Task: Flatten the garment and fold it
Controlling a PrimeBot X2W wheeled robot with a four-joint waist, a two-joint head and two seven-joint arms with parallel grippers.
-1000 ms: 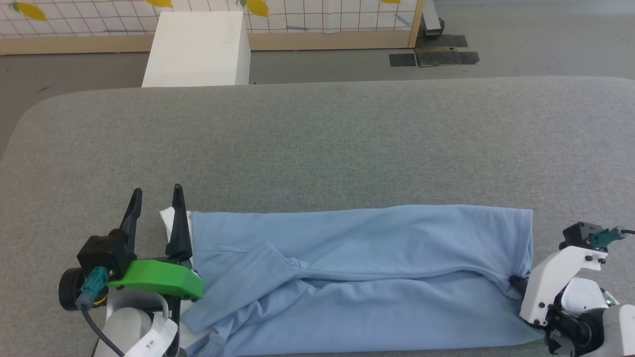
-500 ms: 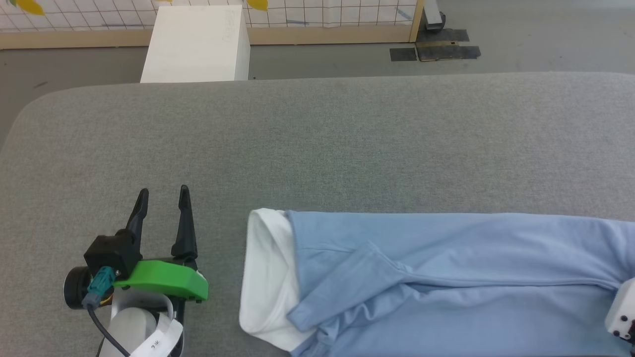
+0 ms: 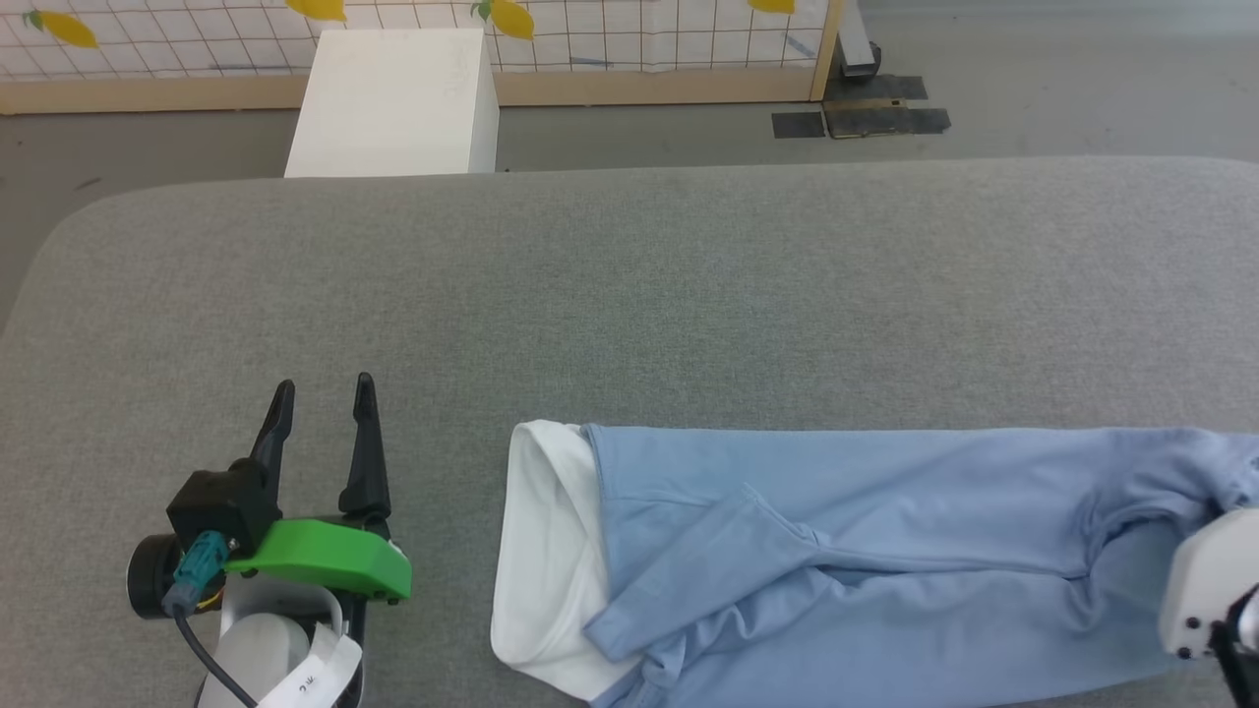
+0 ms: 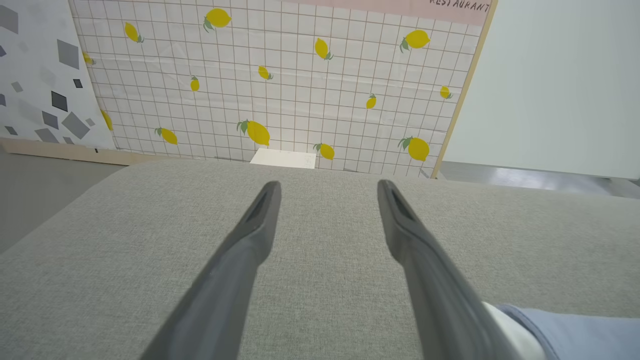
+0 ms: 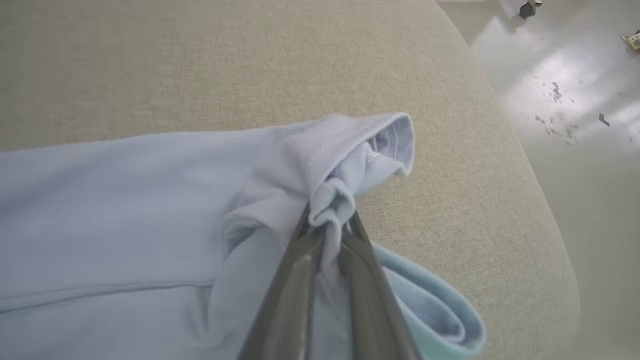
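Observation:
The garment [image 3: 866, 551], a light blue shirt with a white collar [image 3: 546, 560], lies stretched in a long band across the near half of the grey table [image 3: 629, 295]. In the right wrist view my right gripper [image 5: 327, 227] is shut on a bunched fold of the garment [image 5: 150, 200] at its right end, lifting it slightly. Its white forearm [image 3: 1205, 590] shows at the head view's right edge. My left gripper [image 3: 320, 403] stands open over bare table left of the collar, nothing between its fingers [image 4: 250, 235]. A corner of the garment [image 4: 575, 330] shows beside them.
A white box [image 3: 398, 98] stands on the floor beyond the table's far edge, before a tiled wall with lemon prints [image 4: 280, 75]. The table's rounded right end [image 5: 525, 175] drops to a shiny floor close to the held fold.
The garment has slid right, away from my left gripper, pulled by the right gripper. Its collar, once beside the left fingers, now lies well apart. The right end bunches up.

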